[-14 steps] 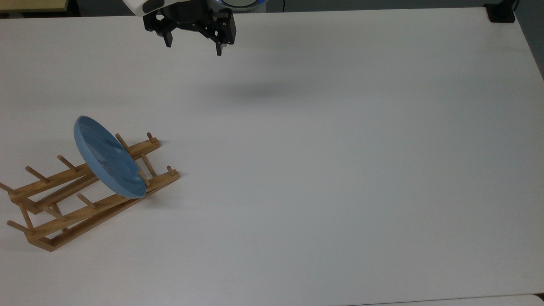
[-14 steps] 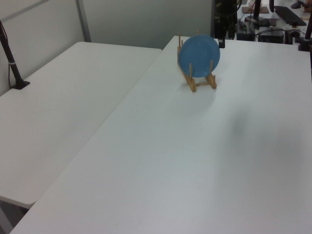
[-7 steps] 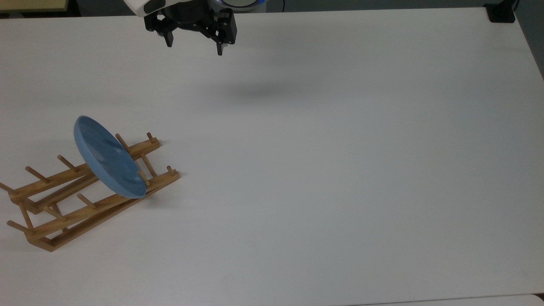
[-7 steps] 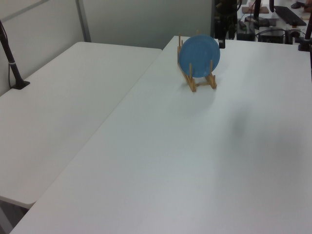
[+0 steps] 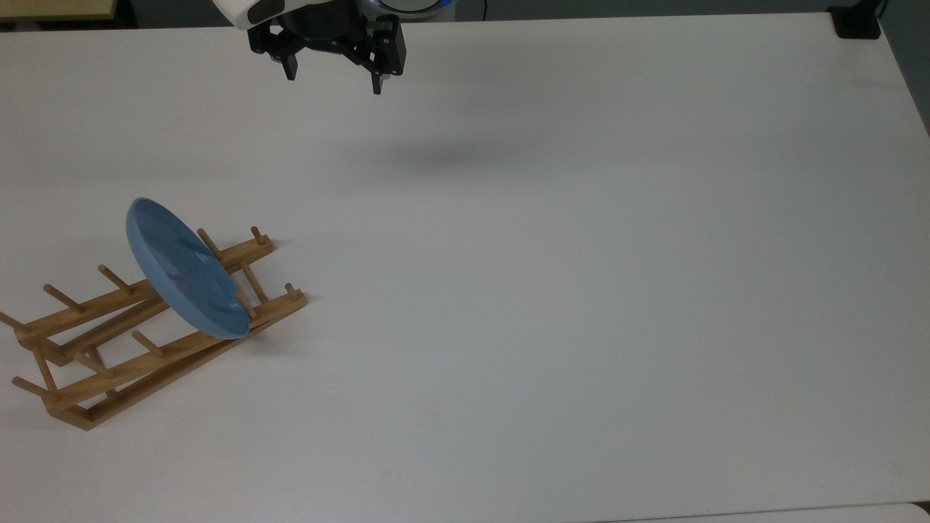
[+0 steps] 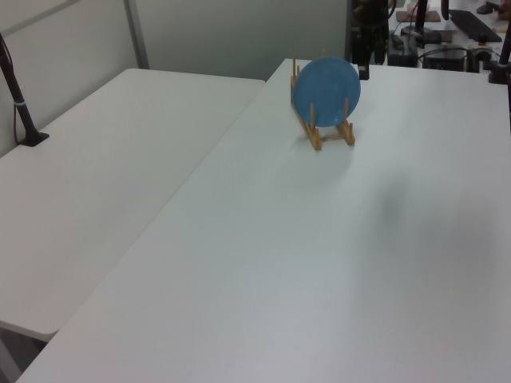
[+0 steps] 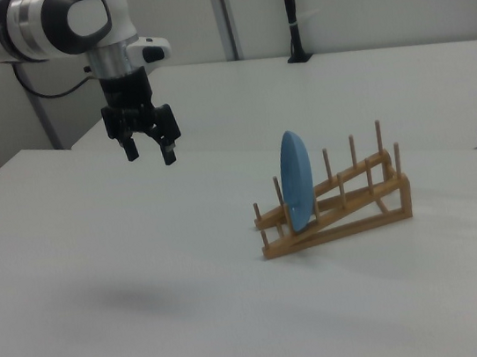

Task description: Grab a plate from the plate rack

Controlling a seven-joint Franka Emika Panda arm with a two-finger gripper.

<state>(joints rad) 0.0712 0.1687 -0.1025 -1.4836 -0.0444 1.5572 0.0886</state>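
Note:
The light-blue plate [image 5: 185,269] stands on edge in the wooden plate rack [image 5: 116,359], between pegs near the rack's low end, at the top view's left. From the side, the plate [image 7: 295,181] is a thin upright disc in the plate rack [image 7: 340,208]. In the left view the plate [image 6: 326,88] faces the camera in the plate rack [image 6: 319,136]. My gripper [image 5: 333,80] hangs open and empty high over the table's far edge, well away from the plate. The right view puts my gripper [image 7: 149,153] left of the rack, fingers pointing down.
The white table [image 5: 545,290] stretches wide to the top view's right of the rack. A second white table [image 6: 96,191] adjoins it on the left view's left. A black post base [image 5: 857,22] sits at the table's far right corner in the top view.
The gripper has barely shifted at the top view's upper edge. Plate and rack have not moved.

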